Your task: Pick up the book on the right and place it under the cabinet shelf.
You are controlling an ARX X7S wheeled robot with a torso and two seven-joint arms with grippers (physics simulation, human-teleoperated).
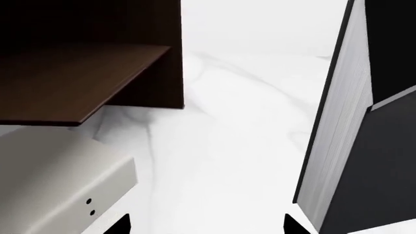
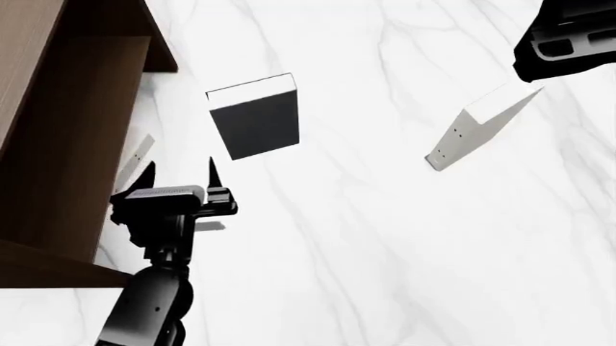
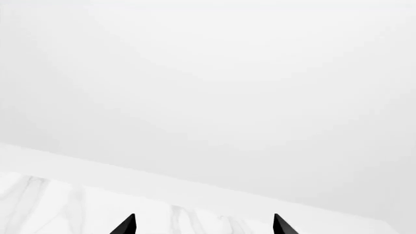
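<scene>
Book, the slim pale grey-white hardcover [image 2: 478, 128] with two small dark dots on its spine, stands tilted on the white marbled counter [image 2: 385, 238] just beside and below my right pincer [image 2: 563, 43], which hangs at the far right of the head view. I see only part of that pincer's dark body there; in its wrist view two black tips stand well apart with nothing between them, so I read it as apart and empty.

My left pincer [image 2: 180, 173] is also apart and empty, hovering near the large dark brown wooden cabinet [image 2: 58, 144]. A second pale book [image 1: 58, 180] leans just beside it on the cabinet side, and a black-covered book with white page edges [image 2: 255, 115] stands just beyond it.

I judge the step in hand to be the approach: the book is not yet grasped. Next I need to lower the right pincer over the book's upper edge, close on it, then carry it across to the hollow beneath the cabinet's top.

No brand, label or writing is readable anywhere.
</scene>
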